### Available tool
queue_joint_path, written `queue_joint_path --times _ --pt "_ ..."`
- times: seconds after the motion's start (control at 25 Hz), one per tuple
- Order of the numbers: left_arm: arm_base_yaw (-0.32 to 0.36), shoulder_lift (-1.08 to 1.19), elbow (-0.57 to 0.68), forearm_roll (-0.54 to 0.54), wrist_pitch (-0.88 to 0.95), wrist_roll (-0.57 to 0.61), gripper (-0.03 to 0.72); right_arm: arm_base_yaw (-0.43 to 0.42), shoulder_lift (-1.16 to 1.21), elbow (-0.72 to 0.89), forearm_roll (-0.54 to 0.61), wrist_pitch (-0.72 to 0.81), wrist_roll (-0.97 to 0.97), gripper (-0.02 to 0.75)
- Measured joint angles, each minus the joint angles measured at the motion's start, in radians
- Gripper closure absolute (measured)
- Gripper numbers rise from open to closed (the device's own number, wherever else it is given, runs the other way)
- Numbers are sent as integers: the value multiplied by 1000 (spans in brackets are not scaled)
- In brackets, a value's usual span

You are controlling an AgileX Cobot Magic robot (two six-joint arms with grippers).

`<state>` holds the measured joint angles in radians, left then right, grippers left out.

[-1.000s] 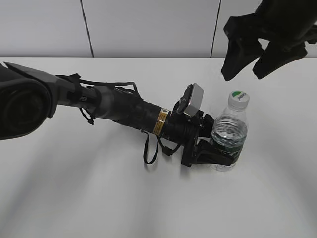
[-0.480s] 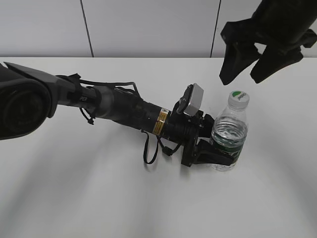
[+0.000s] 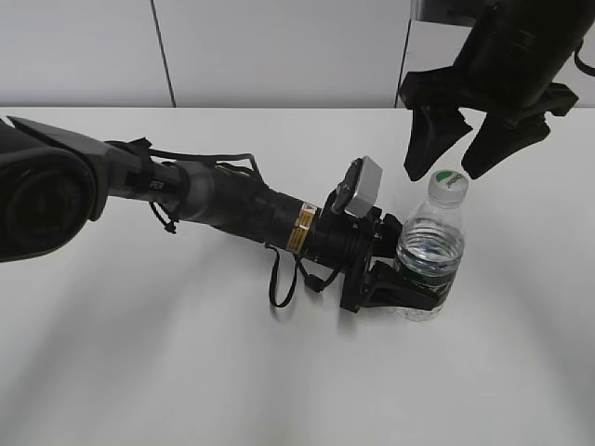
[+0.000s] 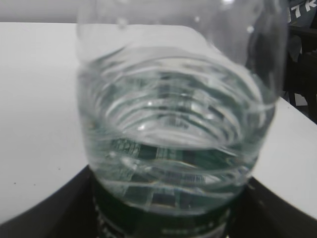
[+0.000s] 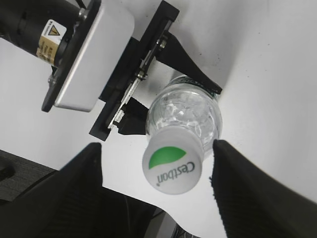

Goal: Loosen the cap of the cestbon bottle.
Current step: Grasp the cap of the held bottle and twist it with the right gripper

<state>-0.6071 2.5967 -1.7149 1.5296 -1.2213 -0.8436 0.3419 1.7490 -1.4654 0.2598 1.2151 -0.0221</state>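
The cestbon bottle [image 3: 430,249] stands upright on the white table, clear with a dark green label band. It fills the left wrist view [image 4: 173,129]. Its white cap [image 3: 449,186] with a green patch is on the neck and shows from above in the right wrist view [image 5: 174,165]. My left gripper [image 3: 409,286] is shut on the bottle's lower body at the label. My right gripper [image 3: 457,158] is open just above the cap, one finger on each side and neither touching it; the right wrist view [image 5: 157,171] shows the same.
The white table [image 3: 186,372] stretches around the bottle. A grey panelled wall [image 3: 279,46] runs behind its far edge. The left arm [image 3: 214,200] lies low across the table from the left, with a loose cable loop under it.
My right gripper has moved down and a little left, from high above the bottle to just over the cap. The left gripper and bottle have not moved.
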Motion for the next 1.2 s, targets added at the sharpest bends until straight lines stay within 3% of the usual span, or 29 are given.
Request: queue_joint_path --times 0.96,1.2 --pt "0 -1 0 7 0 0 181 0 0 66 -26 1 -1 216" --pt "0 -1 0 10 0 0 181 0 0 66 -26 -6 -1 268"
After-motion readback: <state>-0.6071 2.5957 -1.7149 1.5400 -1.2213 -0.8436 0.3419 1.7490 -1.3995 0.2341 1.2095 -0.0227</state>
